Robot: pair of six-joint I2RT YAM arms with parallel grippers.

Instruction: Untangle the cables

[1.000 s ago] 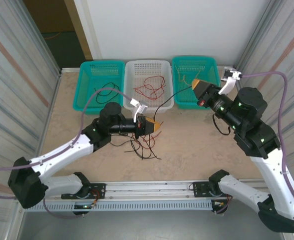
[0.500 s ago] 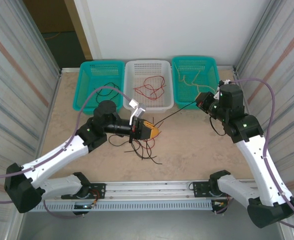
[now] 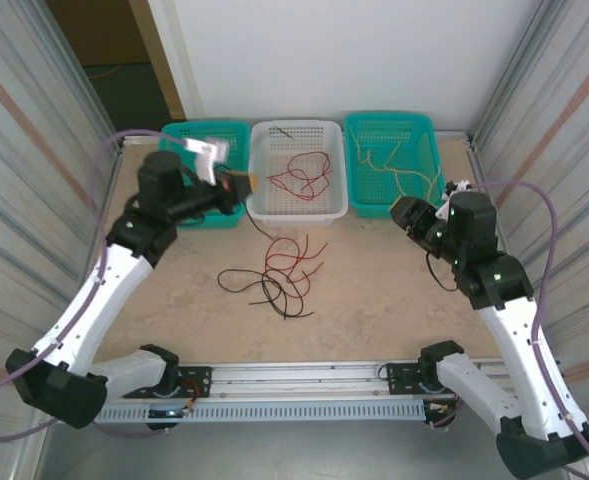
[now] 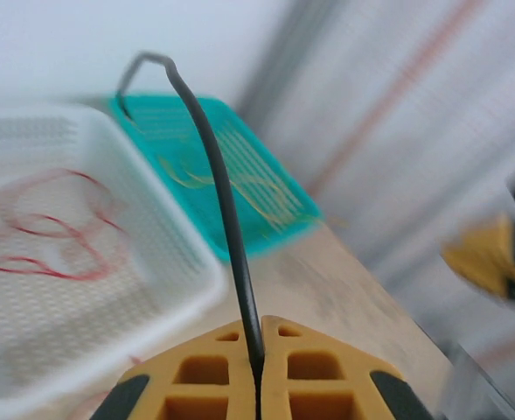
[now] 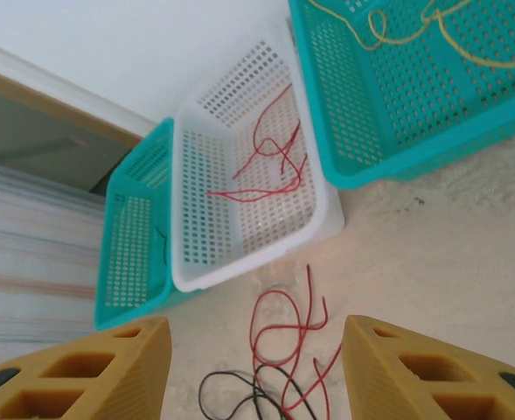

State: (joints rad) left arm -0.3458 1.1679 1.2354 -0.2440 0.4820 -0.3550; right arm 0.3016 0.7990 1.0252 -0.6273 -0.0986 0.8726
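We saw the left arm [image 3: 102,292] run from its base at the near left corner up toward the far left, its wrist bent so that the left gripper [image 3: 242,181] pointed to the right. In the left wrist view its yellow fingers [image 4: 196,376] were pressed together tip to tip, pinching a thin black cable [image 4: 226,201] that rose from between them. The right arm [image 3: 519,325] stood up from the near right corner along the right side, with its forearm folded inward and the right gripper [image 3: 399,212] aimed to the left. In the right wrist view that gripper's own two fingers [image 5: 108,367] stood wide apart.
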